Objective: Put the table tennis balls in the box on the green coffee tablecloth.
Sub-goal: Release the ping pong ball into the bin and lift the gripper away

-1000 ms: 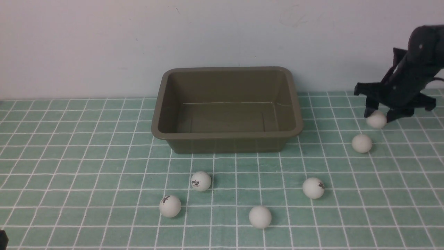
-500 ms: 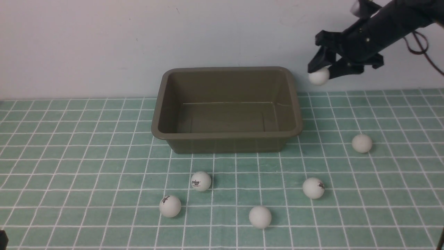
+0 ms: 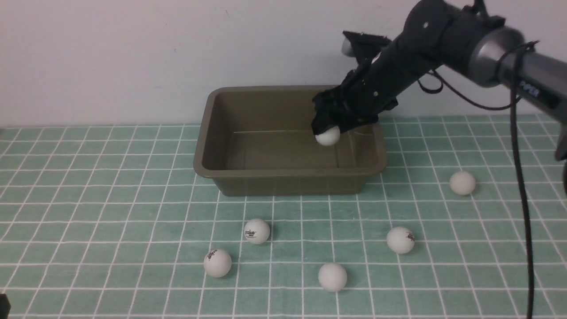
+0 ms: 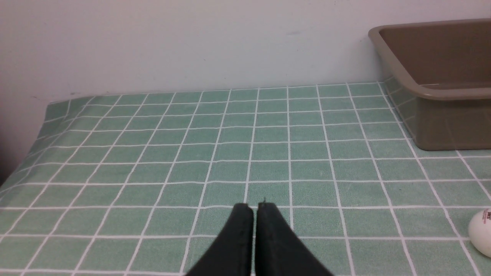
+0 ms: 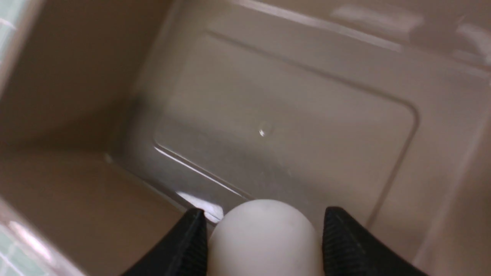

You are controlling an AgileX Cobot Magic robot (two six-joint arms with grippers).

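Note:
My right gripper (image 3: 328, 132) is shut on a white table tennis ball (image 3: 328, 136), which hangs inside the olive-brown box (image 3: 288, 178) near its right end, above the floor. The right wrist view shows the same ball (image 5: 264, 237) pinched between both black fingers over the bare box floor (image 5: 287, 115). Several more balls lie on the green coffee tablecloth (image 3: 110, 177): two in front of the box on the left (image 3: 257, 231) (image 3: 217, 262), two on the right (image 3: 332, 277) (image 3: 400, 239) and one further right (image 3: 462, 183). My left gripper (image 4: 254, 207) is shut and empty, low over the cloth.
A pale wall stands close behind the box. The right arm (image 3: 443, 40) and its dangling cable (image 3: 520, 177) cross the right side of the scene. In the left wrist view the cloth's edge (image 4: 42, 126) drops off, and a logo ball (image 4: 482, 232) lies nearby.
My right gripper lifted the ball from the cloth at the far right, carried it up and leftward past the box's right end, then lowered it into the box. The left gripper stayed still.

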